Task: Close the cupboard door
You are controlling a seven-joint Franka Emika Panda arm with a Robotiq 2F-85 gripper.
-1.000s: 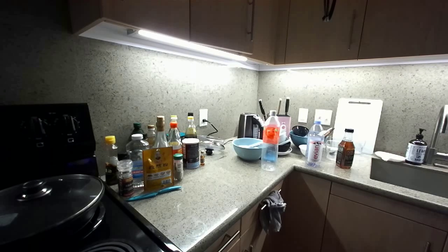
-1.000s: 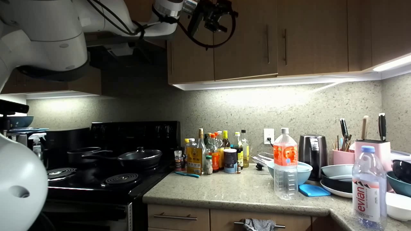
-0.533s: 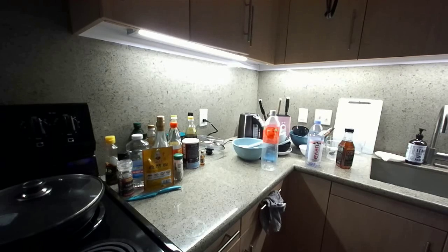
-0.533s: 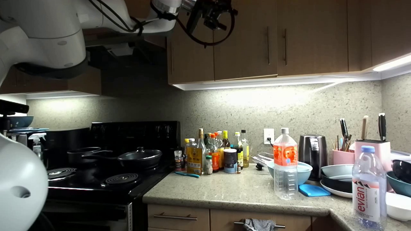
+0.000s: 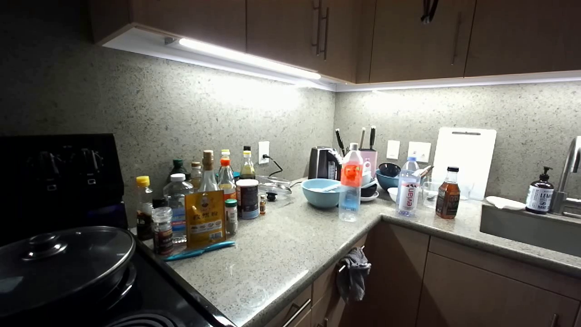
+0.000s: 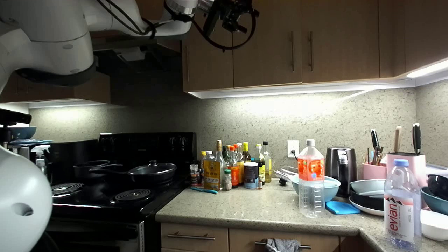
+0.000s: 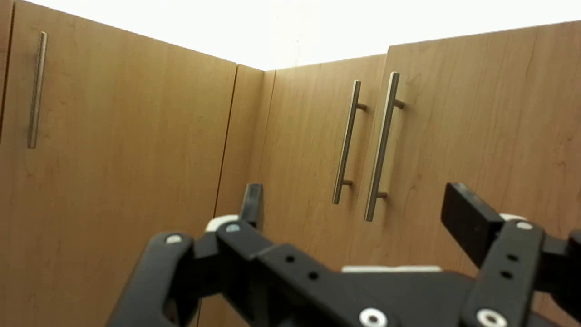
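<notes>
The cupboard door is a flat brown wall-cabinet door with a vertical metal bar handle near its free edge. It shows on the right in the wrist view [image 7: 490, 113] and at the top in both exterior views [image 5: 279, 27] [image 6: 266, 45]. Its free edge stands slightly proud of the neighbouring door. Its handle [image 7: 382, 145] appears beyond the gap between my fingers, untouched. My gripper [image 7: 356, 200] is open and empty, facing the doors. In an exterior view, the dark wrist hardware [image 6: 229, 17] is in front of the cabinets, cut off at the top.
The neighbouring door [image 7: 313, 136] and a corner cabinet door [image 7: 122, 136] are beside it. A cable loop [image 6: 224, 47] hangs from the wrist. Below, the counter [image 6: 266, 206] holds bottles, bowls, a kettle [image 6: 341, 168] and a knife block. The stove [image 6: 115, 206] with pans lies left.
The cupboard door has swung inward, closer to shut; its handle shifted left in an exterior view, away from the neighbouring handle. The arm moved slightly up at first, then held still.
</notes>
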